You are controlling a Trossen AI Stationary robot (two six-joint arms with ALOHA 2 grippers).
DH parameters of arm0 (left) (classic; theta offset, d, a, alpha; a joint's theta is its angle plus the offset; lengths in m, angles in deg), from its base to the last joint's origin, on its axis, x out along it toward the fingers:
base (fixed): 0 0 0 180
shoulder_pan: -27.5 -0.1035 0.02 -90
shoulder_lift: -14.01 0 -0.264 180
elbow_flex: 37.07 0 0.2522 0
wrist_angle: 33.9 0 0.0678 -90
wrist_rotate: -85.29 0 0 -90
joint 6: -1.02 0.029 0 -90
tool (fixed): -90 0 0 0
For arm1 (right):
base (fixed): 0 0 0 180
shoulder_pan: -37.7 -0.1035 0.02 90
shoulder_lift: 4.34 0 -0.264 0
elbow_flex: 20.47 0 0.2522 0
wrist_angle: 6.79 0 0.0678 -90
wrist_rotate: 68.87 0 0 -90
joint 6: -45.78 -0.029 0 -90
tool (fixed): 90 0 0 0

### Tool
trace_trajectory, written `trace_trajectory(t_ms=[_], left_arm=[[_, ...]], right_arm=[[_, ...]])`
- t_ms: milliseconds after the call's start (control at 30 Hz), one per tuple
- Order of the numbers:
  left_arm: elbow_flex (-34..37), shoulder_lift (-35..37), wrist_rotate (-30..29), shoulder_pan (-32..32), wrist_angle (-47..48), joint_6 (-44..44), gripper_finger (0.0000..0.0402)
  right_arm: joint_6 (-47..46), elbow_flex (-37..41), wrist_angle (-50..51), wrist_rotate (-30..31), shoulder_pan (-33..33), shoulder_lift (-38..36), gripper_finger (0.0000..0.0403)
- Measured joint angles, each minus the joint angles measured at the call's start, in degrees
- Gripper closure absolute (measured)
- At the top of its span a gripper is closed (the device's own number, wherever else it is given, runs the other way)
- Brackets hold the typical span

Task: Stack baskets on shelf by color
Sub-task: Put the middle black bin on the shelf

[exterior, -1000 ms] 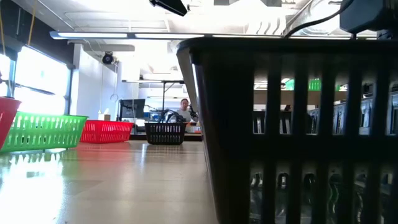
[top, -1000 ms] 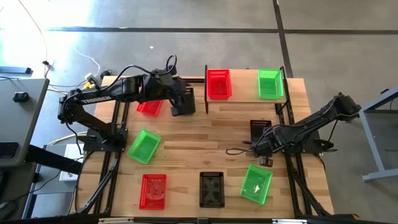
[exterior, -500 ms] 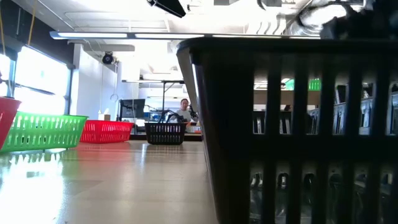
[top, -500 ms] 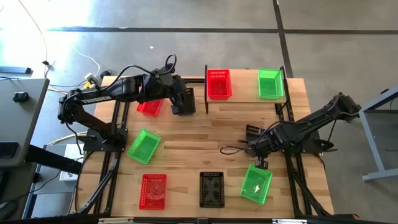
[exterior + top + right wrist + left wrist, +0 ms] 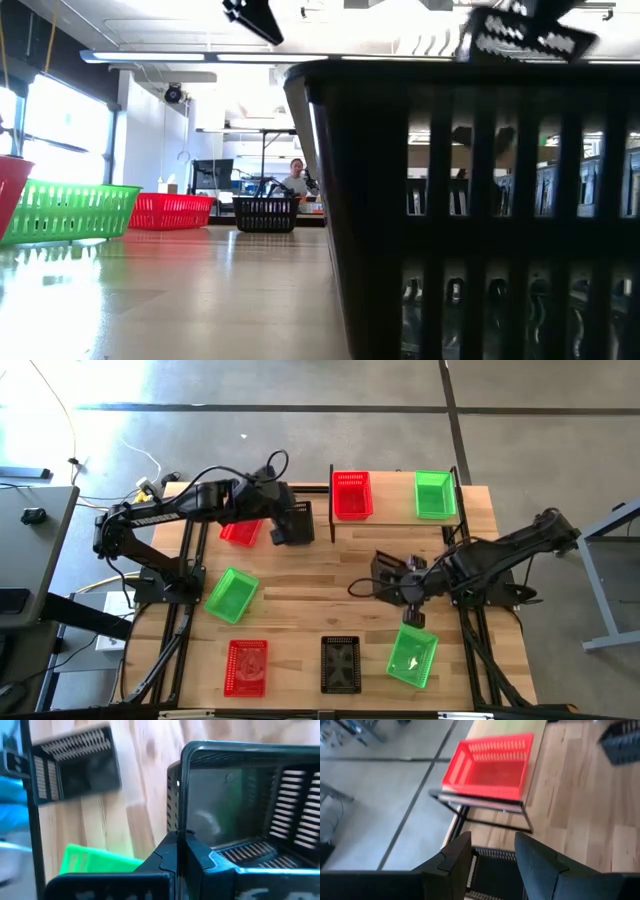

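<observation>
Surface: wood-plank tabletop (image 5: 330,600) standing on a grey concrete floor; the low view looks level across it into a bright room where a person (image 5: 296,177) sits far back.
Shelf: light-wood shelf (image 5: 395,500) with black posts at the far edge of the tabletop; it carries a red basket (image 5: 351,495) at one end and a green basket (image 5: 434,494) at the other, well apart.
Carried basket: black basket (image 5: 389,573) lifted above the tabletop, nearer than the shelf and in front of the gap between its two baskets.
Right gripper: right gripper (image 5: 412,588) has its fingers (image 5: 172,851) pressed together on the black basket's wall, as the right wrist view shows.
Left gripper: left gripper (image 5: 285,520) is just beside the shelf's red-basket end, its fingers (image 5: 455,857) spread over a second black basket (image 5: 297,520); that basket's rim shows between them in the left wrist view.
Baskets beside the shelf: another red basket (image 5: 239,530) lies under the left arm, beyond the second black basket from the shelf.
Baskets well apart from the shelf: a green one (image 5: 231,595), a red one (image 5: 246,666), a black one (image 5: 340,663) and a green one (image 5: 413,655) lie toward the near edge.
</observation>
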Motion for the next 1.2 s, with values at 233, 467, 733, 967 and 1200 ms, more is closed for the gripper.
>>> trace_trajectory(t_ms=[233, 467, 733, 967, 1200], left_arm=[[0.0, 0.0, 0.1, -1.4, 4.5, -5.6, 0.0261], [0.0, 0.0, 0.4, -2.5, 10.1, -10.5, 0.0261], [0.0, 0.0, 0.5, -2.5, 17.3, -15.3, 0.0261], [0.0, 0.0, 1.6, -2.5, 19.7, -17.3, 0.0261], [0.0, 0.0, 1.7, -2.5, 19.8, -17.3, 0.0261]], right_arm=[[7.3, -9.0, 6.8, 10.2, 2.8, 0.0, 0.0403], [21.5, -14.8, 10.1, 17.0, 10.6, 0.0, 0.0403], [37.9, -16.0, 11.1, 18.1, 23.3, 0.8, 0.0403], [48.4, -16.0, 13.4, 15.6, 33.5, 5.9, 0.0403], [54.0, -16.0, 14.7, 13.2, 39.3, 10.4, 0.0403]])
